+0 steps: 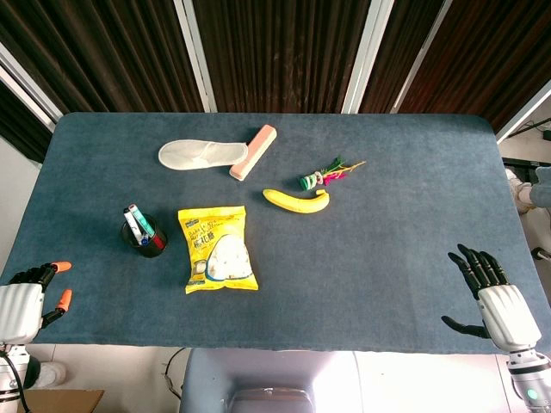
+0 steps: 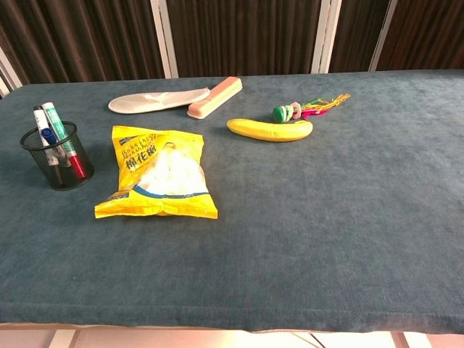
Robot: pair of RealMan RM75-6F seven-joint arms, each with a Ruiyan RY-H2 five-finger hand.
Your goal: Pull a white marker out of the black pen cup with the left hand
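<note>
The black mesh pen cup (image 1: 145, 237) (image 2: 58, 158) stands at the left of the blue table, holding white markers (image 1: 135, 224) (image 2: 48, 125) with coloured caps that stick up out of it. My left hand (image 1: 34, 292) hovers at the table's near left corner, well short of the cup, fingers apart and holding nothing. My right hand (image 1: 487, 288) is at the near right edge, fingers spread and empty. Neither hand shows in the chest view.
A yellow snack bag (image 1: 218, 249) (image 2: 159, 172) lies just right of the cup. Further back are a white slipper (image 1: 201, 154), a pink brush (image 1: 253, 152), a banana (image 1: 297, 201) and a green-and-pink toy (image 1: 327, 175).
</note>
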